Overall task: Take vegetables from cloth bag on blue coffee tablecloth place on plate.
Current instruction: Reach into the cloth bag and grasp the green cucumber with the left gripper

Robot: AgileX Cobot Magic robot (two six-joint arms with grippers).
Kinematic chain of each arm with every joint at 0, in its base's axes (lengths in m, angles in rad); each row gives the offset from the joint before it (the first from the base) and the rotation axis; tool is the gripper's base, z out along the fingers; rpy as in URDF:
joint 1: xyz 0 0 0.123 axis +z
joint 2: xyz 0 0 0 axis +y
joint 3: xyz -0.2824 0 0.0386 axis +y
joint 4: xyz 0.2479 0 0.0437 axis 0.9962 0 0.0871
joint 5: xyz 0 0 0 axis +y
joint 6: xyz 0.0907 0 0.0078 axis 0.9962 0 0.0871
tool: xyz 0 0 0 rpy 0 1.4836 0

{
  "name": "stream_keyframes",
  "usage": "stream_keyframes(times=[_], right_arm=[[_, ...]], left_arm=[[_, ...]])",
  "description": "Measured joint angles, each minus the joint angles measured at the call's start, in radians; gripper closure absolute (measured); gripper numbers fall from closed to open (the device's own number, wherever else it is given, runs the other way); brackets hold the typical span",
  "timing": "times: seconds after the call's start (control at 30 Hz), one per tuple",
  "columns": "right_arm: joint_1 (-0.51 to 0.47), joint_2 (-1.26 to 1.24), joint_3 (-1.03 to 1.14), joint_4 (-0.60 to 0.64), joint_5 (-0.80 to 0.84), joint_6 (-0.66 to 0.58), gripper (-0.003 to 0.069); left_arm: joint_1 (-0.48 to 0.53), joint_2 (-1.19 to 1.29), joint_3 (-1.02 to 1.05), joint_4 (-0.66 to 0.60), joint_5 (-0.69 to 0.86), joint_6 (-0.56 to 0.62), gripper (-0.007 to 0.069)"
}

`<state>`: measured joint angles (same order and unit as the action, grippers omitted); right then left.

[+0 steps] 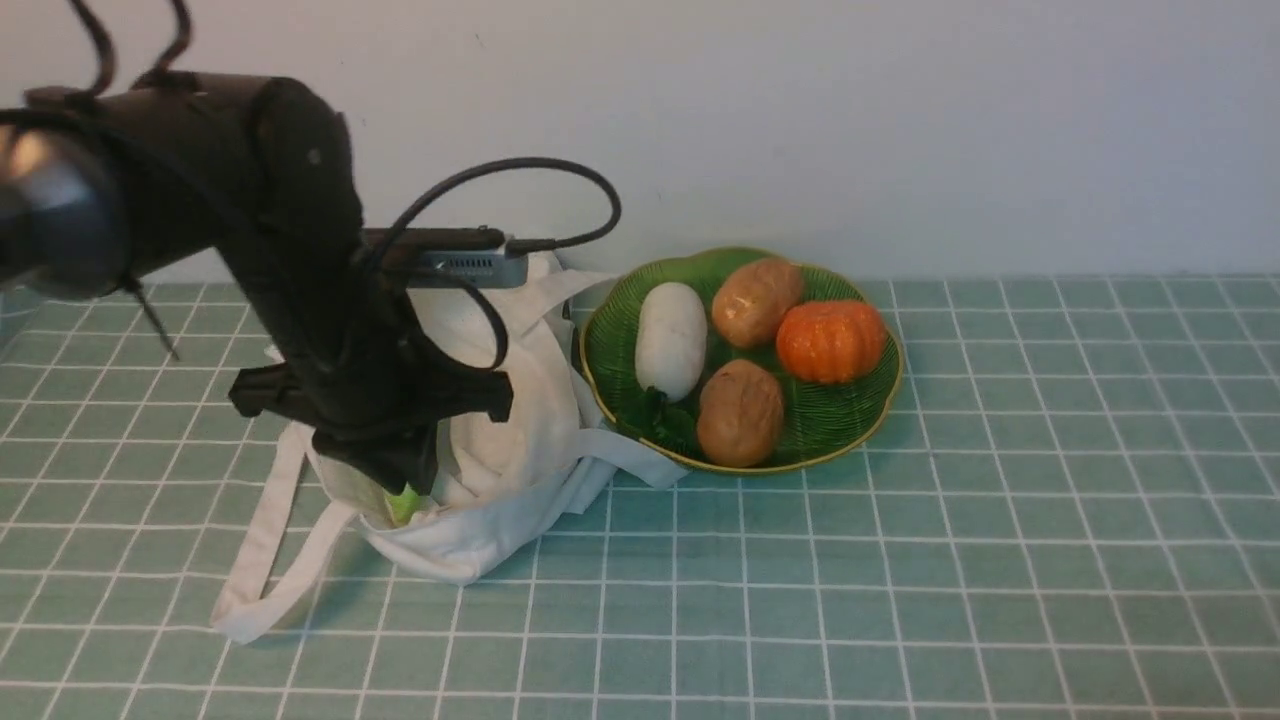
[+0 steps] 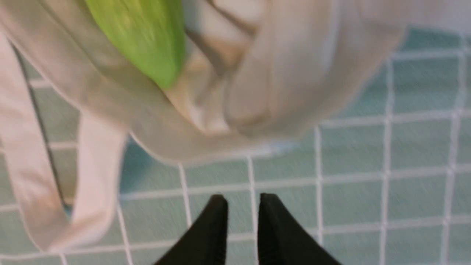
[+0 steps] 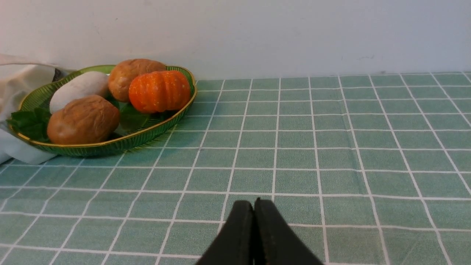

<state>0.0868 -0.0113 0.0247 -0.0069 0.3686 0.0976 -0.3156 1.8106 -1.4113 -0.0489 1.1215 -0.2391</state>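
The white cloth bag (image 1: 500, 440) lies on the teal grid tablecloth (image 1: 900, 580), left of the green plate (image 1: 835, 415). The light green gourd (image 1: 403, 503) shows its tip inside the bag's front mouth; the rest is hidden. My left gripper (image 1: 400, 478) hangs over that mouth. In the left wrist view the gripper (image 2: 239, 198) has its jaws a narrow gap apart and empty, short of the gourd (image 2: 143, 33) and the bag (image 2: 287, 73). My right gripper (image 3: 253, 201) is shut and empty, low over the cloth, right of the plate (image 3: 110, 149).
The plate holds a white radish (image 1: 670, 340), two brown potatoes (image 1: 757, 300) (image 1: 740, 412), an orange pumpkin (image 1: 831, 341) and a green leaf (image 1: 662, 420). The bag's long straps (image 1: 260, 560) trail toward the front left. A white wall stands behind.
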Motion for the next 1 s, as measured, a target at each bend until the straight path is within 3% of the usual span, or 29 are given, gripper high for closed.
stream_keyframes(times=[0.23,0.4,0.77,1.0], right_arm=[[0.0,0.0,0.0,0.0,0.001,0.0,0.0673],[0.0,0.0,0.0,0.0,0.001,0.0,0.0673],[0.0,0.0,0.0,0.0,0.001,0.0,0.0673],[0.0,0.0,0.0,0.0,0.001,0.0,0.0673]], left_arm=[[-0.006,0.129,-0.105,0.214,-0.008,-0.113,0.0224],[-0.006,0.189,-0.114,0.244,-0.12,-0.151,0.012],[-0.006,0.274,-0.116,0.385,-0.2,-0.393,0.0102],[-0.014,0.33,-0.116,0.39,-0.242,-0.414,0.0129]])
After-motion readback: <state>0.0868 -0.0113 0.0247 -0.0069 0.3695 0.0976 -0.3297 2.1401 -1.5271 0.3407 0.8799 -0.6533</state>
